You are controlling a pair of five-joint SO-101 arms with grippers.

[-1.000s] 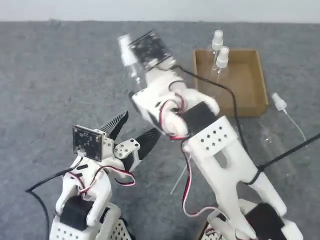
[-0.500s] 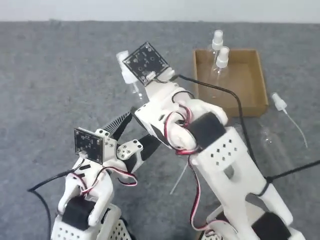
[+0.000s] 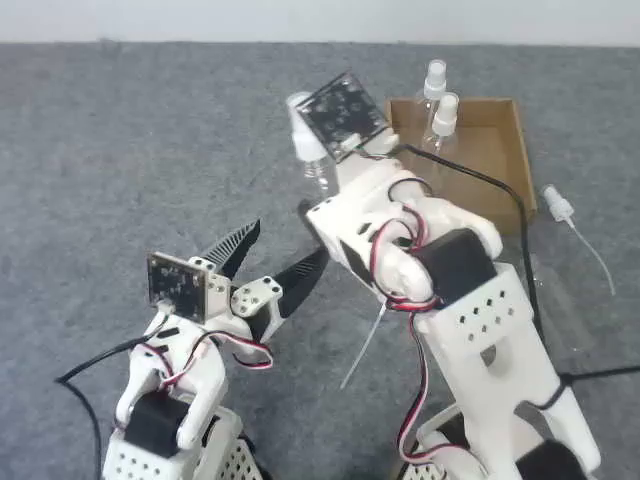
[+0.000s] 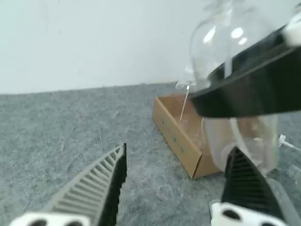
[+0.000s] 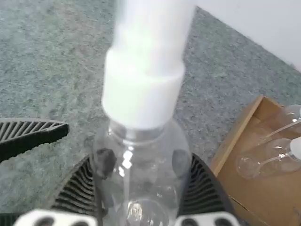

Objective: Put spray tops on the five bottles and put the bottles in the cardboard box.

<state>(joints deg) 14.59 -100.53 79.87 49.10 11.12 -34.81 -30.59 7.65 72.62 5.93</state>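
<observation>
Cardboard box (image 3: 495, 160) holds two capped bottles (image 3: 443, 115) upright. Right gripper (image 5: 141, 165) clamps a third capped bottle (image 5: 141, 127); left gripper (image 3: 288, 242) spread wide, empty.

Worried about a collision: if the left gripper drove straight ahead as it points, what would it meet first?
Likely the right gripper holding the clear plastic spray bottle, before the brown cardboard box; height is unclear.

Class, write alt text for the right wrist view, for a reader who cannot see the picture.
A clear bottle with a white spray top is held between the black ribbed fingers of the right gripper, over grey carpet. Beyond it stands a cardboard box with two more bottles inside.
</observation>
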